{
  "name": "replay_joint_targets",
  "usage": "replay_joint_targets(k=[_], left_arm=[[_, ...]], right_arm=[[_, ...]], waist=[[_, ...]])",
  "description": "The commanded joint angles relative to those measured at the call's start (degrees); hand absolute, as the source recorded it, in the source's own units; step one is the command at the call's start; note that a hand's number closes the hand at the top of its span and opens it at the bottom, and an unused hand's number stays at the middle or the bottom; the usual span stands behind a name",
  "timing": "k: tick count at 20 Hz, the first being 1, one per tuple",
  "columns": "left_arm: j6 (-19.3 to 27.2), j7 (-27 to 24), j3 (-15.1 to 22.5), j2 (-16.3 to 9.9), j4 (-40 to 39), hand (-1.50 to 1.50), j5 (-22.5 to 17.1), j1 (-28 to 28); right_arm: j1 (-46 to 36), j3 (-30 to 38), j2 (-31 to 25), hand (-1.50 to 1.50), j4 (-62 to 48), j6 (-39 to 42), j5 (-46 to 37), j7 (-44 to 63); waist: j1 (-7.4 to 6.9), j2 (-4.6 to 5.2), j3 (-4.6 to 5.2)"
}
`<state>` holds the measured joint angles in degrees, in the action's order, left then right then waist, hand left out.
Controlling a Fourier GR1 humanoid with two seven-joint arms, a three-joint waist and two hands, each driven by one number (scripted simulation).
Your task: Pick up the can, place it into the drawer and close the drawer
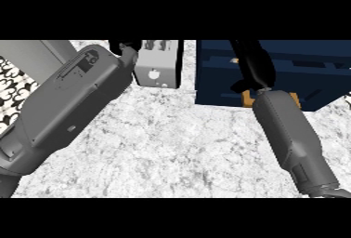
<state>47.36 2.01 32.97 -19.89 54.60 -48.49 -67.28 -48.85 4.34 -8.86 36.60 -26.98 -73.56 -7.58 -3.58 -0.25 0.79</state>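
My right forearm rises from the lower right, and its black hand (255,65) stretches straight into the open dark blue drawer (308,69), fingers extended and nothing visibly held. A small orange patch (234,60) shows beside the fingers. Another orange piece (295,100) shows behind the wrist at the drawer's front; I cannot tell whether either is the can. My left forearm fills the left side. Only a bit of its black hand (126,47) shows at the top edge, next to a grey box.
A light grey box (159,69) stands at the back, between the left hand and the blue drawer. The speckled white counter (178,148) spreads between both forearms. A black-and-white patterned surface (14,88) lies at the far left.
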Motion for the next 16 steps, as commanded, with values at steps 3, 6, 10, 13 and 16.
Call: replay_joint_targets(k=[3,6,10,13,16], left_arm=[[1.1,3.4,-0.3,-2.1,4.8,-1.5,0.8,1.0],[-1.0,2.6,-1.3,-4.5,6.4,-1.5,1.1,3.0],[-0.9,2.9,-1.0,-3.7,7.3,-1.5,2.0,2.8],[-0.9,4.2,-1.5,-5.4,9.1,-1.5,2.1,3.7],[-1.0,5.3,-1.6,-5.8,10.1,-1.5,2.0,4.2]], right_arm=[[-5.7,3.8,-0.7,-1.5,-11.2,-6.1,0.7,-0.6],[-7.1,5.0,-1.5,-1.5,-14.5,-10.0,0.3,-0.6],[-12.0,5.9,-2.2,-1.5,-18.1,-11.9,-0.3,0.5],[-13.6,6.2,-3.8,-1.5,-20.6,-12.0,-0.6,-0.3],[-16.5,7.1,-5.9,-1.5,-21.7,-11.3,-0.4,0.5]], waist=[[-0.92,1.25,-0.93],[-1.32,1.56,-0.9],[-1.9,2.2,-0.93],[-2.26,2.11,-0.92],[-2.9,2.24,-0.92]])
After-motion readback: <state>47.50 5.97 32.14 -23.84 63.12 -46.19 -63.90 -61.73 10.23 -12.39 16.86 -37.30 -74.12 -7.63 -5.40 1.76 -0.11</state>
